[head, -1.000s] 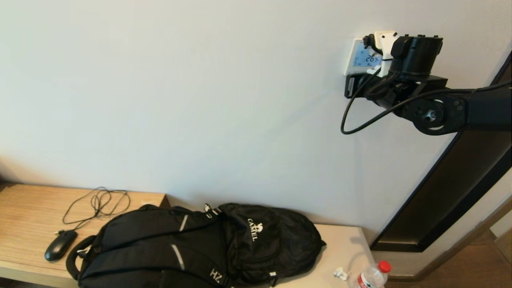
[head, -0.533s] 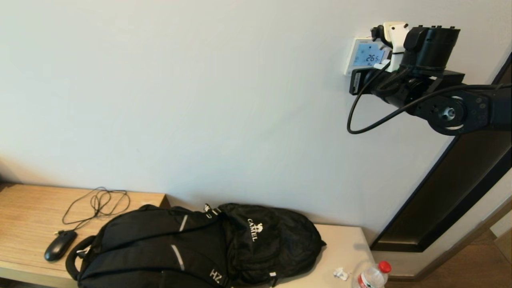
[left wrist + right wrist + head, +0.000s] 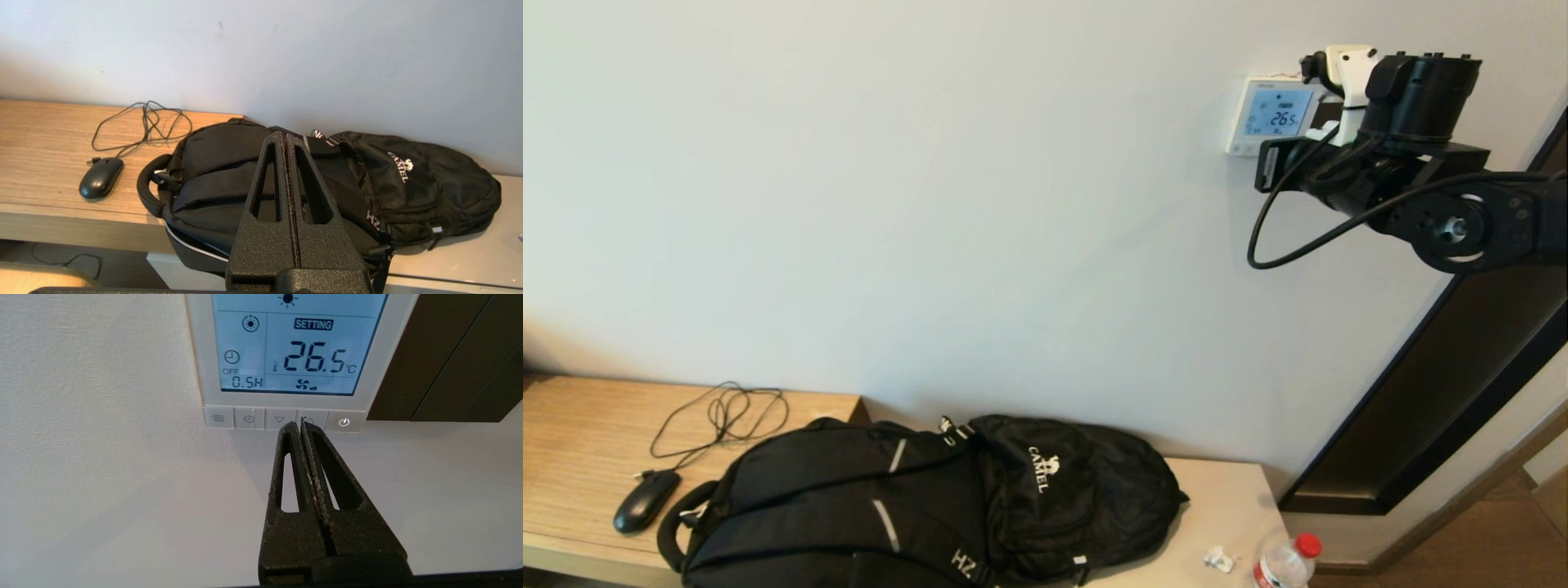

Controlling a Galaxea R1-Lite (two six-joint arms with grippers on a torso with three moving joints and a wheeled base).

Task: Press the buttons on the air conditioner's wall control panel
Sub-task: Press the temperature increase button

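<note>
Right wrist view: the right gripper (image 3: pixel 300 424), fingers pressed together, is seen pointing at the buttons (image 3: pixel 282 419) along the bottom edge of the wall control panel (image 3: pixel 196 355), its tip apparently nearest the up-arrow key; contact cannot be confirmed. The left gripper (image 3: pixel 286 139), likewise closed, is held over the backpack (image 3: pixel 408 192).

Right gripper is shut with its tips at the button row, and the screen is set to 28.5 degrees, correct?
Not quite. The right gripper is shut with its tips at the buttons, but the right wrist view shows the control panel's screen reading 26.5 degrees, not 28.5.
</note>
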